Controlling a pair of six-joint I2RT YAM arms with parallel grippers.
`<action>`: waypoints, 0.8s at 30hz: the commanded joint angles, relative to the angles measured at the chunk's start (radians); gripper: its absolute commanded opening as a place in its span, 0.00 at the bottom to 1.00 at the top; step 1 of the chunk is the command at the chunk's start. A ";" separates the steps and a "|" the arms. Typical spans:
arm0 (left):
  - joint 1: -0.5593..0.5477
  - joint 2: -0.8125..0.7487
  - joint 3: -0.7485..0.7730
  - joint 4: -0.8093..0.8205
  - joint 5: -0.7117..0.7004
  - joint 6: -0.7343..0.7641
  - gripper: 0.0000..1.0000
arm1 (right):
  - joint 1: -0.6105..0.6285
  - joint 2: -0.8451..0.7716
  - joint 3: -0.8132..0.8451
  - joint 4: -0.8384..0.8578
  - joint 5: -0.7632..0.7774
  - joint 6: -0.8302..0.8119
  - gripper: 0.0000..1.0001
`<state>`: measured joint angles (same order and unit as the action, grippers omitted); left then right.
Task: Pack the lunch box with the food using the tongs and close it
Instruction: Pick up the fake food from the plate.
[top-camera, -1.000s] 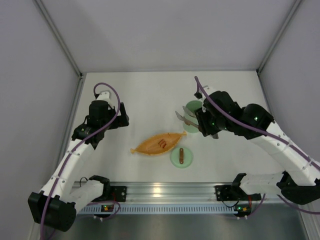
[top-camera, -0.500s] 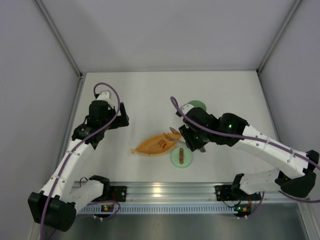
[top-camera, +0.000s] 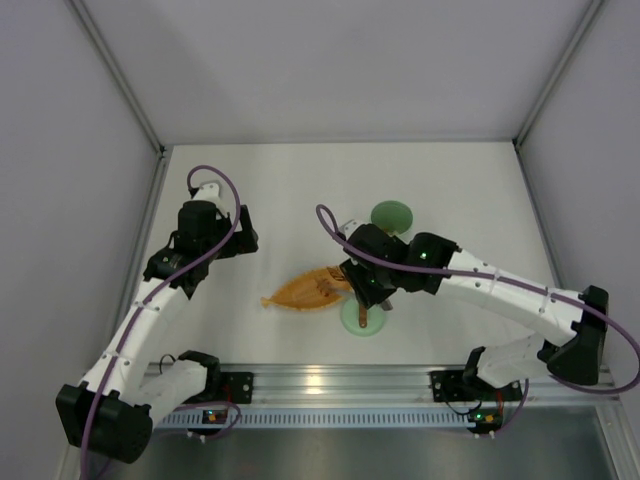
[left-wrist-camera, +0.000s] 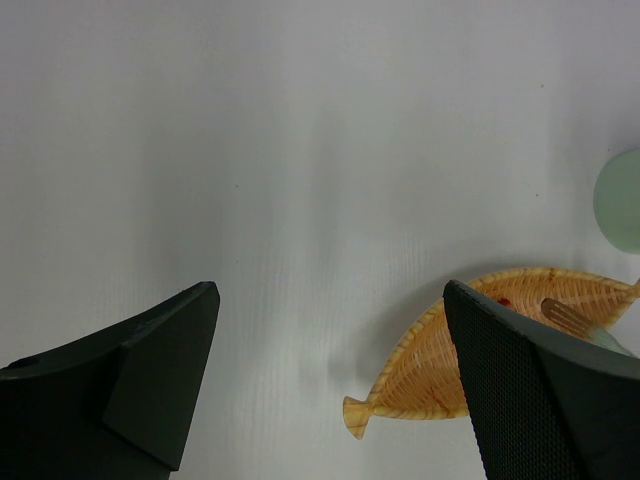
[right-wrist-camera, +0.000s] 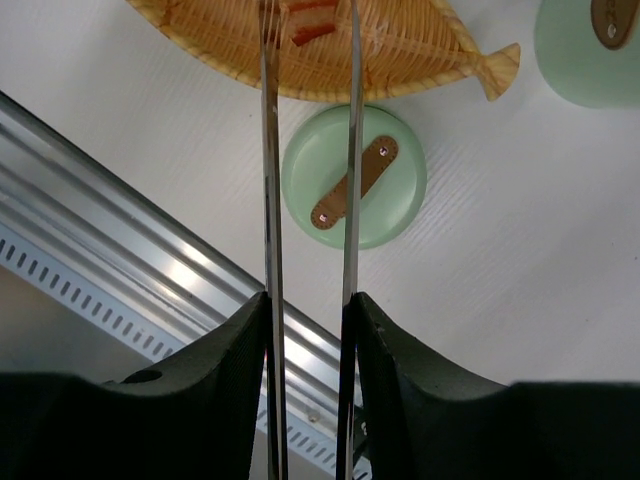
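Note:
My right gripper (right-wrist-camera: 308, 305) is shut on the slim grey tongs (right-wrist-camera: 268, 150), one finger pressed on the outside of each arm. The tong tips reach over the orange leaf-shaped dish (right-wrist-camera: 400, 60), on either side of an orange-brown piece of food (right-wrist-camera: 312, 14) lying in it. In the top view that gripper (top-camera: 362, 280) hangs at the dish's right end (top-camera: 300, 293). The round green lid (right-wrist-camera: 400, 190) with its brown bar handle lies flat just in front of the dish. The mint-green lunch box (top-camera: 392, 215) stands behind the right arm. My left gripper (left-wrist-camera: 328, 300) is open, holding nothing, left of the dish (left-wrist-camera: 430, 385).
The aluminium rail (top-camera: 320, 380) runs along the table's near edge, close in front of the lid. White walls enclose the table on the left, back and right. The right arm (top-camera: 480, 285) stretches across the table's right half.
My right arm has swung the tongs from over the lunch box forward and left to the dish's right end. The left arm has not moved.

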<state>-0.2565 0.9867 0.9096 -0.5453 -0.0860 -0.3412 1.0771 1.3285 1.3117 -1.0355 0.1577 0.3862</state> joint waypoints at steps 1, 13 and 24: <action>0.003 -0.003 0.017 0.021 0.003 0.005 0.99 | 0.012 0.020 -0.006 0.110 -0.006 0.006 0.38; 0.003 -0.003 0.015 0.019 0.002 0.007 0.99 | 0.012 0.060 -0.029 0.150 0.002 0.008 0.39; 0.003 -0.003 0.015 0.021 0.005 0.007 0.99 | 0.010 0.055 -0.051 0.147 0.023 0.013 0.41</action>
<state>-0.2565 0.9867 0.9096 -0.5453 -0.0860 -0.3412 1.0771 1.3911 1.2675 -0.9432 0.1638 0.3882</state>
